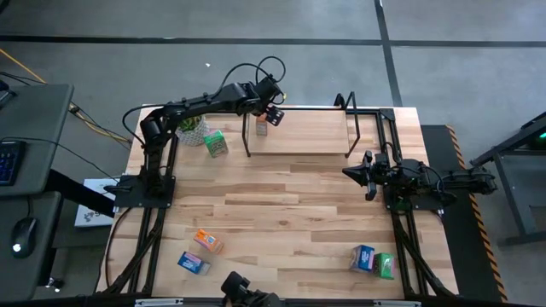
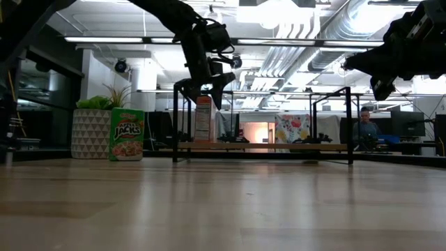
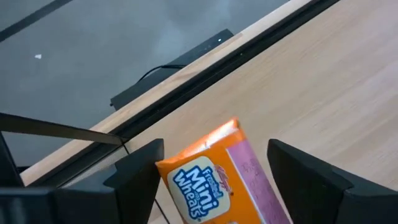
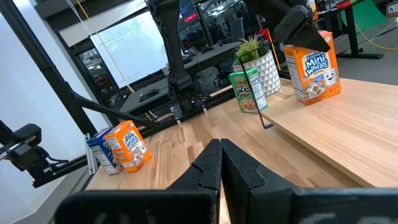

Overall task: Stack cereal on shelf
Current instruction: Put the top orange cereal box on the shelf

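One orange cereal box (image 1: 261,127) stands on the shelf (image 1: 299,141), left tool (image 1: 271,114) released above it; five wait on the desk (image 1: 281,213). Right tool (image 1: 368,175) hovers clenched.

**Premises: robotics lab in an open-plan industrial office**

Ceiling carries exposed ducts (image 2: 362,31) and strip lights (image 2: 104,40). A person (image 2: 364,125) sits at monitors (image 2: 411,124) beyond the table. A side desk holds a keyboard (image 1: 8,160) and mouse (image 1: 24,228). Cables (image 1: 90,124) trail over a bare grey floor (image 1: 478,77) marked with dark lines. Two arms are bolted to a wooden tabletop (image 1: 281,205) staged with cereal boxes (image 4: 121,146).
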You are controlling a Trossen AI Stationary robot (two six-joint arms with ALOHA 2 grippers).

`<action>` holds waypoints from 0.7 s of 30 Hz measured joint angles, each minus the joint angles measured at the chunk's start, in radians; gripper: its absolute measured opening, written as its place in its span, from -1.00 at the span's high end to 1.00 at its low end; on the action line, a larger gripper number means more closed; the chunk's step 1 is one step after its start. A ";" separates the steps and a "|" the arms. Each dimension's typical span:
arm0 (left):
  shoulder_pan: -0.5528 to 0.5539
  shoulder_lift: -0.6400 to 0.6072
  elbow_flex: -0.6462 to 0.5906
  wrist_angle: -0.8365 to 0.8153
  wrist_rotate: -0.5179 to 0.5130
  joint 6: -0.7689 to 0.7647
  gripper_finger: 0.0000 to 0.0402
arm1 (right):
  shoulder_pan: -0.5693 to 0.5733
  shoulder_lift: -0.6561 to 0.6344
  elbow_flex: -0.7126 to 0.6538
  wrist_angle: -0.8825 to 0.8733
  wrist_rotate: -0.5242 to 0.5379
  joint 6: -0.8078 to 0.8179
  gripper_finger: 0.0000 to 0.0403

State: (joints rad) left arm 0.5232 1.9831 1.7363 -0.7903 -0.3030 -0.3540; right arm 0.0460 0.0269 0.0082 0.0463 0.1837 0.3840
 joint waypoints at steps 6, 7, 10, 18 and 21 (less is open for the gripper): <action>0.000 0.000 0.000 -0.002 0.002 0.019 -0.04 | 0.000 0.000 0.000 0.000 0.000 0.000 1.00; 0.000 0.000 0.000 -0.002 0.002 0.026 0.01 | 0.000 0.000 0.000 0.000 0.000 0.000 1.00; 0.000 0.000 0.016 -0.003 0.002 0.067 0.12 | 0.000 0.000 0.000 0.000 0.000 0.000 1.00; -0.008 0.000 0.117 0.049 0.010 0.393 0.15 | 0.000 0.000 0.000 0.000 0.000 0.000 1.00; -0.008 -0.001 0.129 0.047 0.051 0.591 0.15 | 0.000 0.000 0.000 0.000 0.000 0.000 1.00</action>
State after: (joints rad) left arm 0.5148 1.9820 1.8648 -0.7429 -0.2525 0.2367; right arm 0.0460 0.0268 0.0082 0.0463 0.1837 0.3840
